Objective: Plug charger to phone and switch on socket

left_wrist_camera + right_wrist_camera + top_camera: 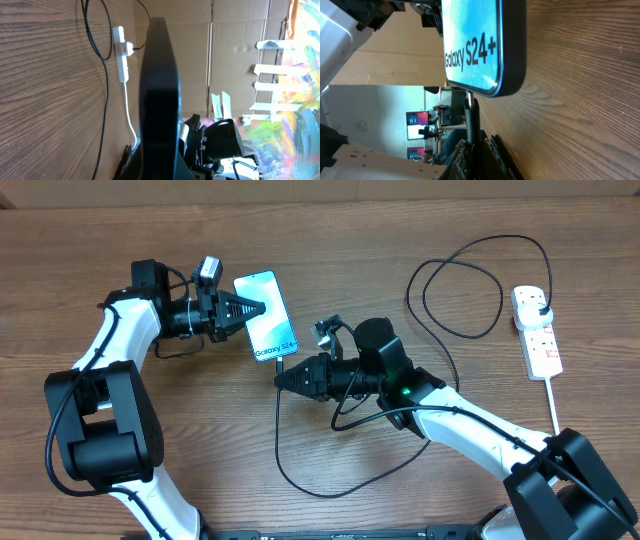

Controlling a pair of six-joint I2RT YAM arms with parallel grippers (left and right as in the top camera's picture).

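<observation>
Phone (pixel 160 100), clamped in left claw (pixel 259 308), meets charger (pixel 471 116) pinched by right claw (pixel 282 378); socket (pixel 540 340) well apart.

Wooden table (pixel 320 220), cardboard wall (pixel 240 30) behind

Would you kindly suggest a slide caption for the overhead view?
Left gripper grips the phone while the right gripper holds the charger tip at its end.
</observation>
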